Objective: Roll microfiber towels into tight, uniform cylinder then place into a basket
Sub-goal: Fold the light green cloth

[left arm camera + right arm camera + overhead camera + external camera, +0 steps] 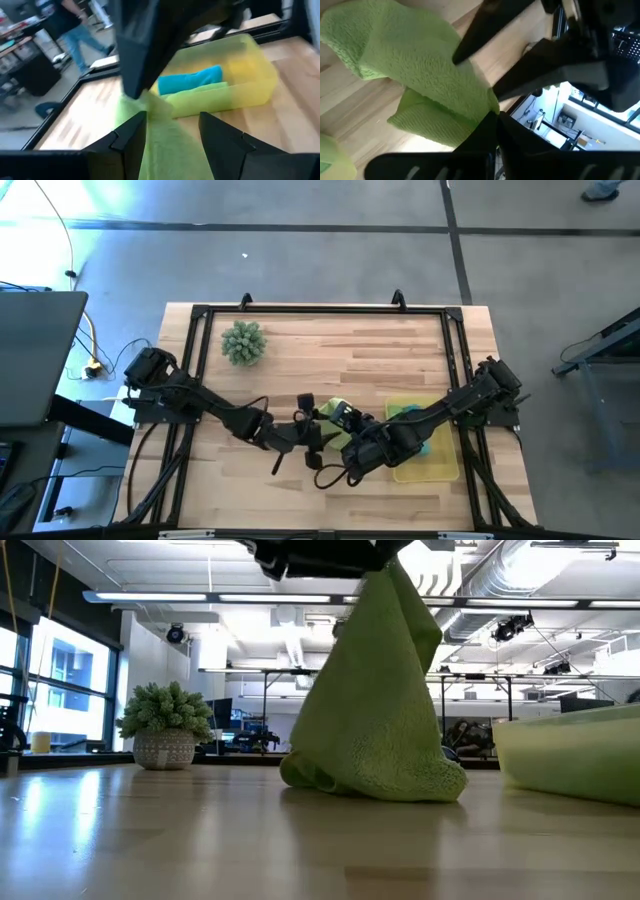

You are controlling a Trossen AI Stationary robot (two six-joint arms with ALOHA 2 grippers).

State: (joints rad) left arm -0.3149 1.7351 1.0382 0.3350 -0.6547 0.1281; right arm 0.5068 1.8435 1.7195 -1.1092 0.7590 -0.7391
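I've got the right gripper [492,117] pinched tight on one corner of the lime green towel [375,700], which hangs in a cone, its bottom bunched on the table [200,840] just beside the yellow basket [570,755]. My left gripper [170,132] stands part open, fingers either side of the cloth, gripping nothing. My worry: a single-corner hold, so the towel may slip or crumple instead of lying flat for rolling. No readable labels anywhere
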